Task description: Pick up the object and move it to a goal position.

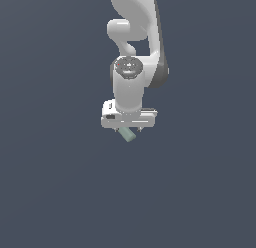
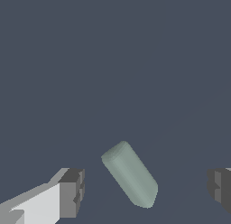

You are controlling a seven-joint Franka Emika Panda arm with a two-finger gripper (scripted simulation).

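Observation:
The object (image 2: 131, 174), a small pale grey-green block with rounded ends, lies slantwise on the dark grey floor. In the wrist view it sits between the two dark finger pads (image 2: 72, 191), with a clear gap on each side and nothing touching it. My gripper (image 2: 146, 189) is open. In the exterior view the white gripper (image 1: 129, 129) hangs straight over the object (image 1: 129, 135), and only one end of the block pokes out below the hand; the rest is hidden by it.
The white arm (image 1: 132, 52) rises behind the gripper toward the top of the exterior view. Plain dark grey floor (image 1: 60, 192) surrounds the block on all sides. No goal marker shows.

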